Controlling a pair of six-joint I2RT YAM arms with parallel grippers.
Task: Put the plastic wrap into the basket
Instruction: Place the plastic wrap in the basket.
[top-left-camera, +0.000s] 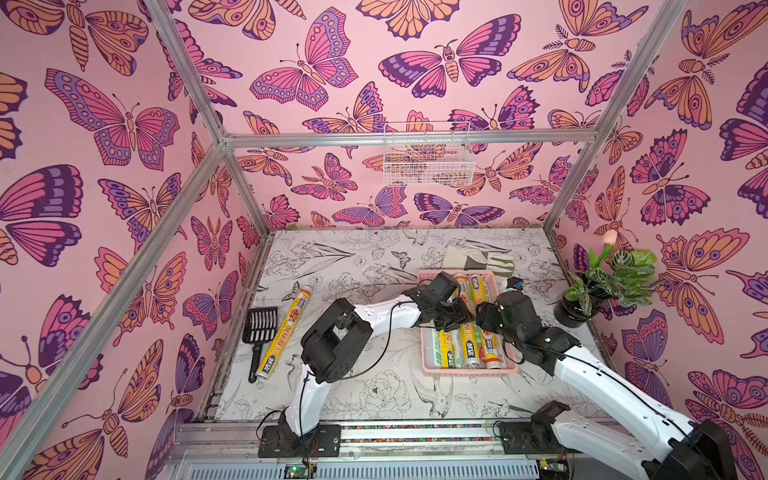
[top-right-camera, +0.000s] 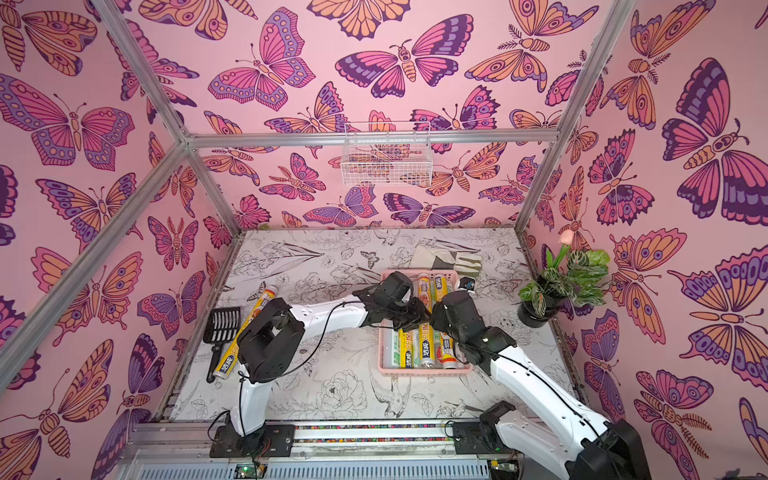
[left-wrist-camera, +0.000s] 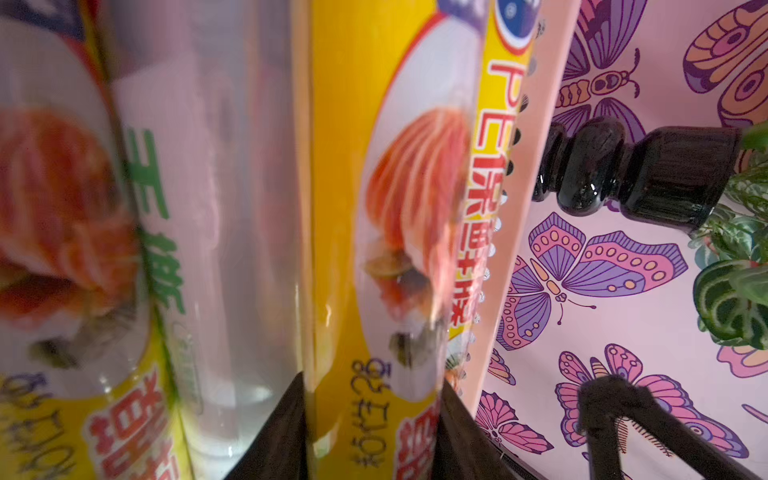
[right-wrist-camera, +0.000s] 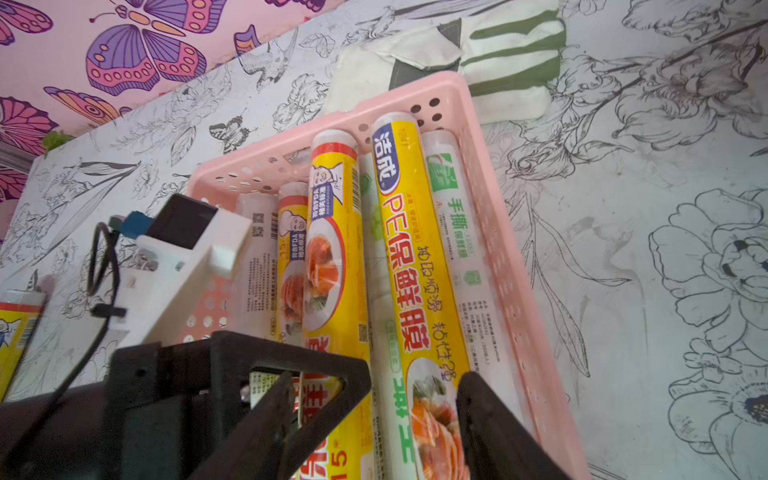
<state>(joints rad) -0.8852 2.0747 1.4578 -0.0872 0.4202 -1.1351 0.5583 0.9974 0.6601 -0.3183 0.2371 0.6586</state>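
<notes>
Top views: both arms reach over the pink basket (top-left-camera: 427, 357). The left hand (top-left-camera: 455, 311) and right hand (top-left-camera: 484, 318) sit close together, low over it; jaws are hidden from up here. Several rolls of plastic wrap (top-left-camera: 465, 349) lie lengthwise inside. One loose yellow roll (top-left-camera: 282, 332) is out on the surface (top-left-camera: 353, 257) just beside the black scoop (top-left-camera: 259, 328), well apart from the basket. The loose yellow roll (top-right-camera: 227, 359) lies the same way in both top views. Left wrist: the left hand (left-wrist-camera: 370, 419) is clamped on a yellow PE roll (left-wrist-camera: 374, 208), one finger each side, alongside the basket wall (left-wrist-camera: 523, 249) w/ a whitish roll (left-wrist-camera: 216, 208) next to it. Red "PE保鲜膜" on the held roll, green "手撕" on the whitish one; the black script is unreadable to me. Right wrist: the right hand (right-wrist-camera: 374, 415) has jaws apart, wider than one roll, straddling rolls, nothing clamped afaict. The PE roll (right-wrist-camera: 415, 270) shows a blue oval "洁成" + red "PE保鲜膜". The wall-side whitish roll (right-wrist-camera: 461, 249) has green "手撕". Another yellow roll shows "15", plus barcodes and a QR code. My call: the step is setting the PE roll down. I'd lower it till it's flat and parallel w/ its neighbours, open L, and lift straight up, keeping R clear. Then I'd fetch the loose roll.
</notes>
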